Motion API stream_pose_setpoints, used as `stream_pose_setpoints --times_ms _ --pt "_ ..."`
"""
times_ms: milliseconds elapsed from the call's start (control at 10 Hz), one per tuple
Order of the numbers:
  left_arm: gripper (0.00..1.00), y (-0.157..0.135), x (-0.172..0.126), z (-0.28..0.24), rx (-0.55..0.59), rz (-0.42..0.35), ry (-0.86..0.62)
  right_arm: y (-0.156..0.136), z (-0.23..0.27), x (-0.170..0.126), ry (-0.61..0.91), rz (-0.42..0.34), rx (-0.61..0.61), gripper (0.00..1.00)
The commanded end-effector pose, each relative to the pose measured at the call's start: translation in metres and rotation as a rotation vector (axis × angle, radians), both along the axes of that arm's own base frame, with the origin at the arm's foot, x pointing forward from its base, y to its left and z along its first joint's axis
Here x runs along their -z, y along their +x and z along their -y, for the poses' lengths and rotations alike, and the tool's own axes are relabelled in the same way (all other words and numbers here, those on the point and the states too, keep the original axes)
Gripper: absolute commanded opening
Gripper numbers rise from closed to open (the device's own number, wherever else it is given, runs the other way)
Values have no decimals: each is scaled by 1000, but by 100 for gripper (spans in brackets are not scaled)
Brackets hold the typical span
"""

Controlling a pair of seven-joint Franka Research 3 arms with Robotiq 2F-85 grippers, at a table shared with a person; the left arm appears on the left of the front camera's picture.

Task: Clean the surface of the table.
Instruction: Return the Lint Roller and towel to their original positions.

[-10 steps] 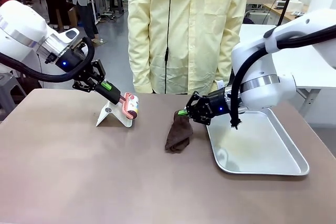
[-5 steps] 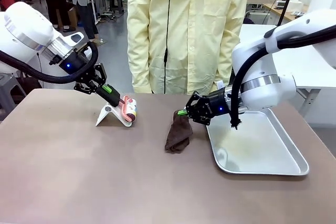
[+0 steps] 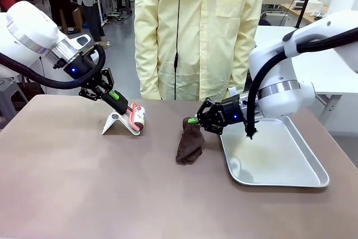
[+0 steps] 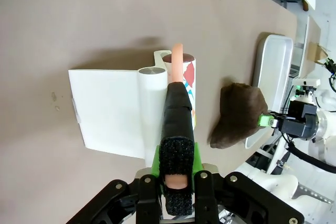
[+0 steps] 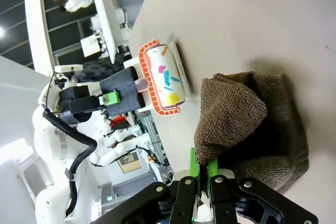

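Left gripper (image 3: 114, 95) is clamped on the pink handle of a lint roller (image 3: 137, 117), arm coming in from the far left; roller head has a pink frame and a patterned white roll, and sits at a white stand (image 3: 116, 122) on the table (image 3: 84, 183) near its far-left part. In the left wrist view the fingers (image 4: 154, 169) are pressed tight on the handle, the roller running out over the white stand. Right gripper (image 3: 195, 120) is pinching the top edge of a brown cloth (image 3: 189, 144), which hangs crumpled with its lower end resting on the table, mid-table toward the far side. Right wrist view shows the green pads (image 5: 193, 163) squeezed together on a fold of the cloth. Just right of the cloth lies a silver metal tray (image 3: 305, 164). A person in a pale yellow shirt (image 3: 201, 32) stands at the far edge. The taupe table spans the whole near foreground.
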State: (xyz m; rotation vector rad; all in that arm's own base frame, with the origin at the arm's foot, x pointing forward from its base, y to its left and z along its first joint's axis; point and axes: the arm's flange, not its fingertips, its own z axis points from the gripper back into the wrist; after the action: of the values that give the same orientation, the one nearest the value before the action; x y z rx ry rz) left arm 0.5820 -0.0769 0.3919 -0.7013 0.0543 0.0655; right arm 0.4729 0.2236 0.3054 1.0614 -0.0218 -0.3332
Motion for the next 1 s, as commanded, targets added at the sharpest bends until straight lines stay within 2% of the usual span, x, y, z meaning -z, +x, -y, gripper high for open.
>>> stream_pose_setpoints --times_ms 0,400,900 --pt "22 -3 3 -1 -1 -5 64 1 5 -1 7 -19 -14 6" --pt "22 -7 -4 12 28 32 159 2 5 2 31 -41 -45 6" --pt "22 -5 -4 17 17 34 202 3 9 5 42 -50 -56 6"
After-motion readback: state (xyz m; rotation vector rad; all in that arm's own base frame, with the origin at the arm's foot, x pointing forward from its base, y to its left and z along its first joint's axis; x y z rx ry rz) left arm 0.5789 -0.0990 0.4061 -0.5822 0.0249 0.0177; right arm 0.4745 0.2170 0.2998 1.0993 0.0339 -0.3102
